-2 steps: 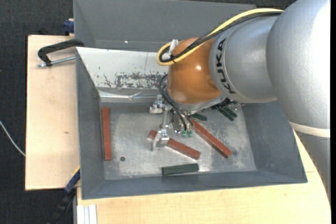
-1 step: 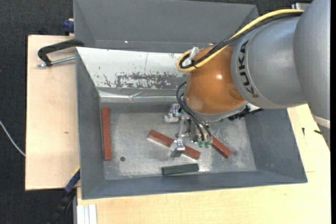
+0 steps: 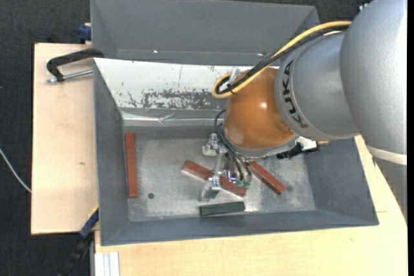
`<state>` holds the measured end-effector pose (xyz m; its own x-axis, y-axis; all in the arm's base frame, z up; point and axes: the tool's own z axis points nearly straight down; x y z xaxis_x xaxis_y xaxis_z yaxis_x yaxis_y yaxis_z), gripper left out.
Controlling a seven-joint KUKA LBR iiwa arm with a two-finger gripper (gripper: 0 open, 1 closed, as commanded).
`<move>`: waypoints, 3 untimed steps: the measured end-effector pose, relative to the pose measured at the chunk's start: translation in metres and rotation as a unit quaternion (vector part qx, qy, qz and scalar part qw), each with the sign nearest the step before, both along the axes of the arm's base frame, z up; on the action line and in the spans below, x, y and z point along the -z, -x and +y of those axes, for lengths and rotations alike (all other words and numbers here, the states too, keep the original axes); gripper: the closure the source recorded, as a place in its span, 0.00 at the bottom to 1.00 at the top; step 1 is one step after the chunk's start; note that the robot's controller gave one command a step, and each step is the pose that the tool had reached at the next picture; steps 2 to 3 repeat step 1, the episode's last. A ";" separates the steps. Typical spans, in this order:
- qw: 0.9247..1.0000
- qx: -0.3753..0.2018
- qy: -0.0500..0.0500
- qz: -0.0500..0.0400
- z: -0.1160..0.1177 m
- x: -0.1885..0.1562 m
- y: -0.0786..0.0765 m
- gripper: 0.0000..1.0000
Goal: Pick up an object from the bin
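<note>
— Sticks were most of what lay in that grey bin (image 3: 107, 139). Which one was the arm after?

— Hard to swear to it. The gripper (image 3: 224, 183) stood low over the middle of the floor, right across the middle of a reddish-brown stick (image 3: 196, 170) that lay slanting toward the bin's left wall. A second brown stick (image 3: 269, 179) lay just to the right, partly under the orange wrist cover (image 3: 255, 114), and a dark flat bar (image 3: 222, 208) sat near the front wall, just below.

— Did it have hold of anything?

— I couldn't tell whether it was open or closed. The cover and the cables (image 3: 284, 48) hid too much, and I saw nothing clearly clamped.

— How would that stick have handled, do you reckon?

— Light and stiff, I'd judge, like wood or hard plastic, with flat faces that shouldn't slip much and nothing to break. Thin and lying flat on the metal, it left little to get under. I'd have taken it across its narrow width, near the middle so it wouldn't swing, not at the tip. The long brown strip (image 3: 131, 165) hard against the left wall looked a worse bet, with no room on the wall side.
</note>
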<state>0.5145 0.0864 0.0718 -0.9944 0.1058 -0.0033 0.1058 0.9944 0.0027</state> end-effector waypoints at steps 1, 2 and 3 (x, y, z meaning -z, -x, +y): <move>1.000 -0.020 0.001 0.003 0.016 -0.005 0.001 1.00; 1.000 -0.020 0.001 0.003 0.016 -0.005 0.001 1.00; 1.000 -0.020 0.001 0.003 0.016 -0.005 0.001 1.00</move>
